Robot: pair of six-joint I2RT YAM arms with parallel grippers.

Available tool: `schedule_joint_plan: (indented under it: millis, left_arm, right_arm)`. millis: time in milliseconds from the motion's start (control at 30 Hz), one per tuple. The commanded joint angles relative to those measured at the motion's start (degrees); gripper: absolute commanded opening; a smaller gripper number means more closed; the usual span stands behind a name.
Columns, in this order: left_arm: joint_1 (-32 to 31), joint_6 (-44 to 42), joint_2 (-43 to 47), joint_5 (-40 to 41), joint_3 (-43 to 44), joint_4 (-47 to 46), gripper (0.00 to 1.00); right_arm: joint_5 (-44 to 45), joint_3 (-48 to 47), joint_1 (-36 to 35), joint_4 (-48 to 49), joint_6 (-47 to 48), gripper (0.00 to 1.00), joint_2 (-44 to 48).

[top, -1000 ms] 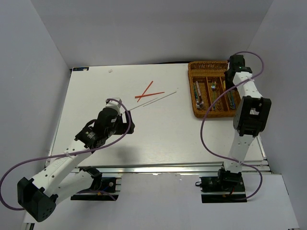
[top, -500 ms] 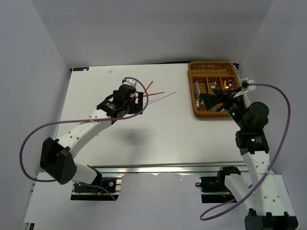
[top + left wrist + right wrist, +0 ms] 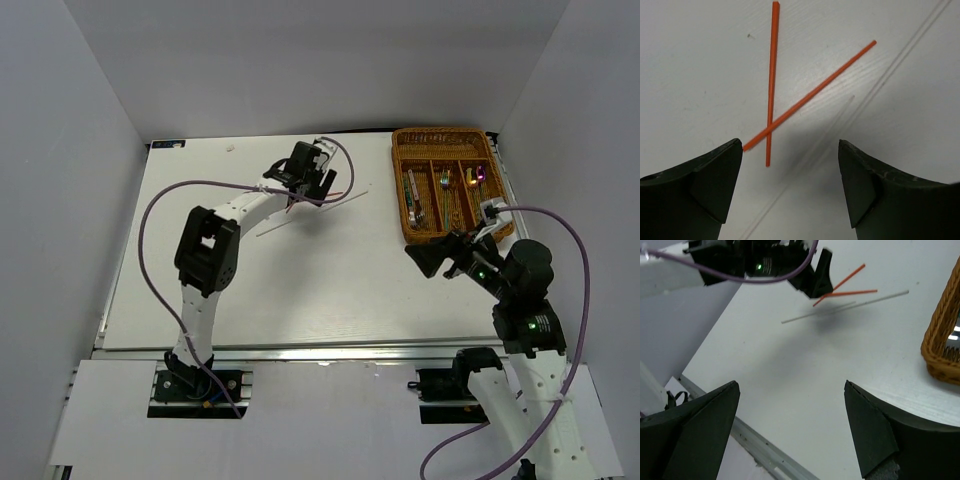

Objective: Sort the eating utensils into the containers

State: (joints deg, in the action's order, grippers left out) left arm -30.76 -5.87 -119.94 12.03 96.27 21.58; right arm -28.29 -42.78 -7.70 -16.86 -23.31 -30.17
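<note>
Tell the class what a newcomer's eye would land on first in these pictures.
Two thin red chopsticks lie crossed on the white table, beneath the open left gripper. At the table's far right corner, a brown woven wicker tray holds shiny cutlery; the open right gripper hangs off its near side.

I am seeing bright, even light falling from overhead onto the white table (image 3: 200, 290), with no glare washing it out. Between the jaws of the left gripper (image 3: 790, 145) a soft grey shadow is lying on the surface. It is dulling the silver chopsticks (image 3: 889, 70), which are reading pale and low in contrast. Ahead of those jaws the red chopsticks (image 3: 805, 100) are showing crisp, while the fingers (image 3: 700, 185) are looking dark and slightly soft. Far ahead of the right gripper (image 3: 790, 385) a diffuse shadow is spreading beneath the left arm (image 3: 755, 260). To the right of its jaws the wicker tray (image 3: 940, 345) is catching small bright glints.
</note>
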Motion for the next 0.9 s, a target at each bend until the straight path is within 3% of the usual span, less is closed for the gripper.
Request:
schedule_joint_plan:
  millis: [0, 100, 267, 500, 667, 867]
  left_arm:
    - [1.06, -4.23, -2.74, -2.46, 6.64, -2.77, 0.85]
    - [2.37, -5.38, -6.43, -3.93, 9.98, -4.09, 0.83]
    - [5.54, -3.8, -10.14, -11.57, 16.14, -1.64, 0.78]
    - [5.45, -3.01, -6.19, -22.21, 11.32, -0.57, 0.77]
    - [1.68, -2.83, -3.81, -19.95, 6.38, -4.53, 0.74]
    - [0.18, -3.8, -10.56, -21.08, 14.2, -1.11, 0.71]
  right_arm:
    - [-2.9, 2.0, -0.21, -3.53, 0.46, 0.89, 0.9]
    - [-6.33, 3.67, -0.29, -2.56, -1.2, 0.89, 2.13]
    - [-3.35, 4.03, -0.38, -6.15, 2.39, 0.89, 2.14]
    - [-1.07, 2.89, -0.29, -6.69, 3.62, 0.89, -0.76]
    - [-1.85, 1.83, -0.29, -6.69, 3.36, 0.87, -2.52]
    - [-2.29, 1.3, -0.38, -8.36, 3.88, 0.86, -2.0]
